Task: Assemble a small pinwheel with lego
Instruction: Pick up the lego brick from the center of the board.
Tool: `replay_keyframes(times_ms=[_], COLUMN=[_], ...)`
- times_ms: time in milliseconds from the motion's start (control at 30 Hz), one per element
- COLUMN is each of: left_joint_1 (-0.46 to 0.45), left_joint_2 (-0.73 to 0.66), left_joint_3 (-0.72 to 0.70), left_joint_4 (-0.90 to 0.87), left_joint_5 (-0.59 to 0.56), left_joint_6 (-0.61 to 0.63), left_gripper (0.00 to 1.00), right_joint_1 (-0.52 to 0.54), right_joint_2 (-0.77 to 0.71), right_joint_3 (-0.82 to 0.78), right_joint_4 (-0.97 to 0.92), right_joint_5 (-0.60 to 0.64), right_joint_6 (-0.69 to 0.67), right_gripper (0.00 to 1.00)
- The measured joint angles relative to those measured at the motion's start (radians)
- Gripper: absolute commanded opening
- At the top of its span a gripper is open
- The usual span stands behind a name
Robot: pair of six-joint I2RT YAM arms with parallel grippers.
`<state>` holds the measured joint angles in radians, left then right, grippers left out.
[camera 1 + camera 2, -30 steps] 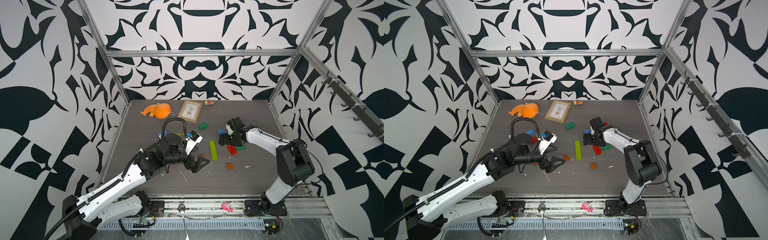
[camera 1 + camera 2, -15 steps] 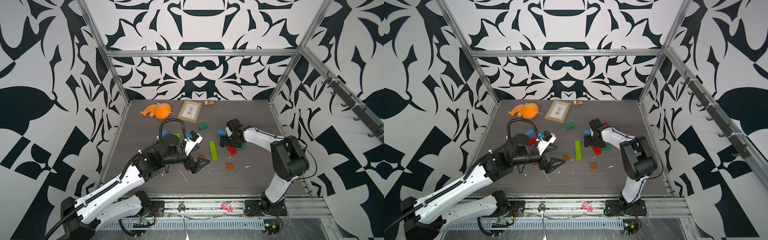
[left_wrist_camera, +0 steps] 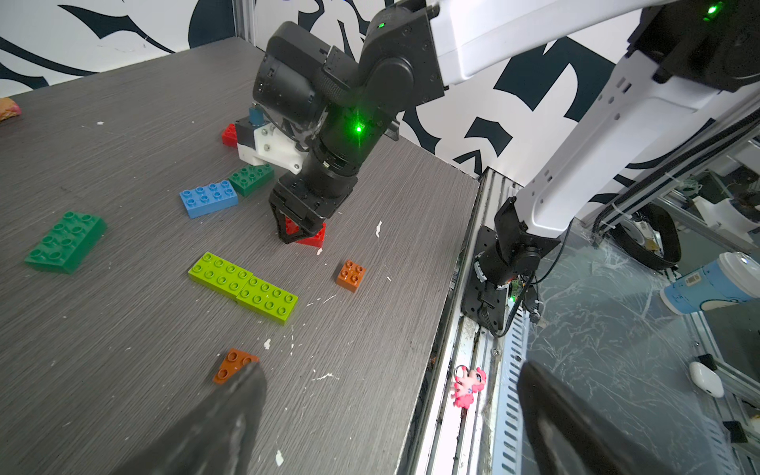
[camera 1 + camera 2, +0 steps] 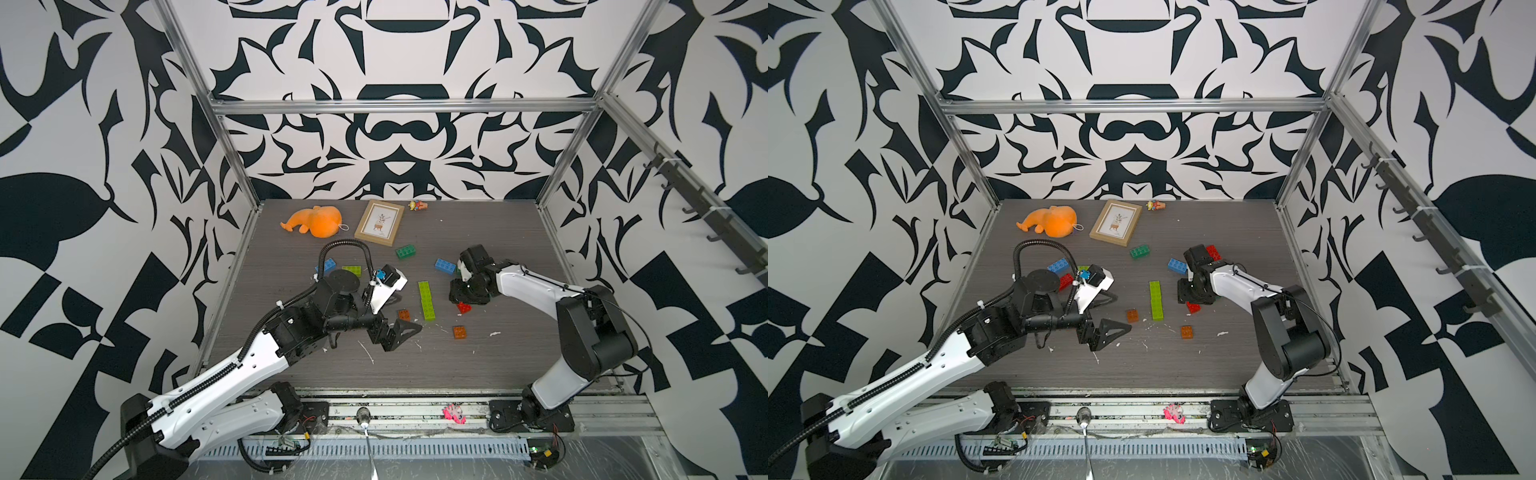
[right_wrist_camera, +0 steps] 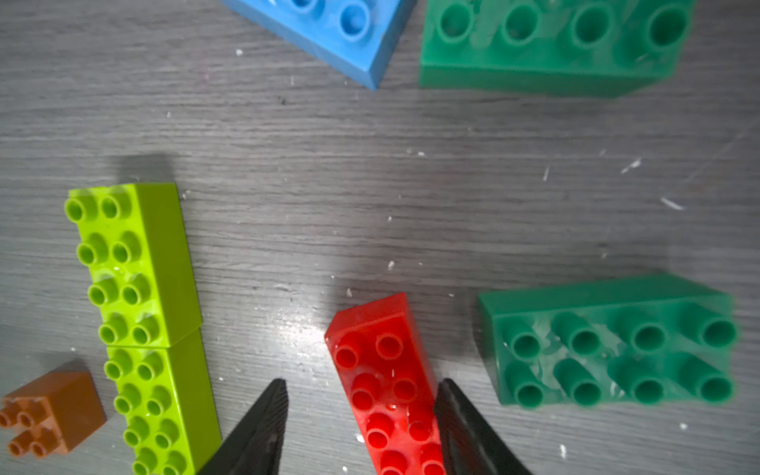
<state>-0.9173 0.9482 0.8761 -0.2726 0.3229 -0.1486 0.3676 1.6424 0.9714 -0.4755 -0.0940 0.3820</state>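
My right gripper point(image 5: 362, 382) points down at the table with a red lego brick point(image 5: 382, 378) lying between its open jaws. One finger touches the brick's side and the other stands apart from it. In both top views the gripper point(image 4: 463, 297) covers most of that brick point(image 4: 464, 308). Two lime green bricks point(image 4: 426, 300) lie end to end just left of it. Dark green bricks point(image 5: 612, 345) and a blue one point(image 4: 445, 266) lie close by. My left gripper point(image 4: 395, 332) hovers wide open and empty, one fingertip beside an orange-brown brick point(image 3: 232, 365). A second orange-brown brick point(image 4: 459, 332) lies nearer the front.
More bricks sit near my left arm, a blue one point(image 4: 328, 264) and a red one point(image 4: 1065, 281). An orange plush point(image 4: 318, 220), a picture frame point(image 4: 379, 222) and a small figurine point(image 4: 417, 205) lie at the back. A pink toy point(image 4: 453, 413) rests on the front rail.
The right gripper's jaws have narrowed around the red brick and its arm has shifted slightly. The left arm has barely moved and stays wide open.
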Motion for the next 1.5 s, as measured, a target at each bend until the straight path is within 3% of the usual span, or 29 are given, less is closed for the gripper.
replay_keyframes(times_ms=[133,500,667,1067,1500], left_joint_1=[-0.009,-0.018,-0.02,-0.03,-0.033], left_joint_2=[0.0,0.0,0.0,0.002,0.002], left_joint_3=[0.0,0.0,0.0,0.0,0.0], left_joint_4=[0.0,0.0,-0.001,-0.001,-0.001], left_joint_5=[0.0,0.001,0.001,0.005,0.007], left_joint_6=[0.005,0.015,0.017,0.019,0.019], left_gripper=[1.0,1.0,1.0,1.0,1.0], right_joint_1=[0.0,0.003,0.018,0.022,0.035], right_joint_2=[0.0,0.012,0.021,0.021,0.02], right_joint_3=[-0.004,-0.011,-0.017,-0.017,-0.017], right_joint_4=[0.001,-0.015,-0.018,-0.021,-0.02], right_joint_5=[0.002,0.007,-0.007,0.01,0.032], right_joint_6=[0.002,0.006,0.006,0.009,0.008], right_gripper=[0.41,0.54,0.54,0.38,0.27])
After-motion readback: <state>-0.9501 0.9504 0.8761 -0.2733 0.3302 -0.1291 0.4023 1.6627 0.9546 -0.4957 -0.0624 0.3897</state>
